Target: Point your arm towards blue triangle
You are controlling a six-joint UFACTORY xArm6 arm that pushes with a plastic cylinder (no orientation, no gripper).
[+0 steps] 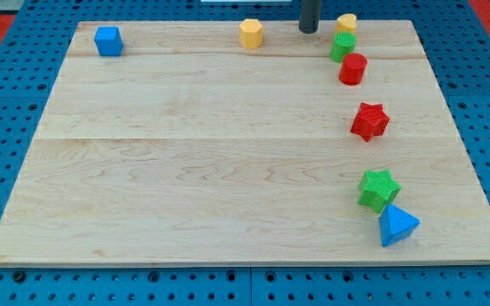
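The blue triangle (396, 226) lies near the board's bottom right corner, touching the green star (378, 189) just above it. My tip (308, 31) is at the view's top, right of centre, between the yellow hexagon (251, 33) and the yellow block (345, 23). The tip is far from the blue triangle, almost the whole depth of the board away.
A blue cube (107, 40) sits at the top left. A green block (342, 46), a red cylinder (352, 69) and a red star (368, 121) run down the right side. The wooden board (185, 170) lies on a blue pegboard.
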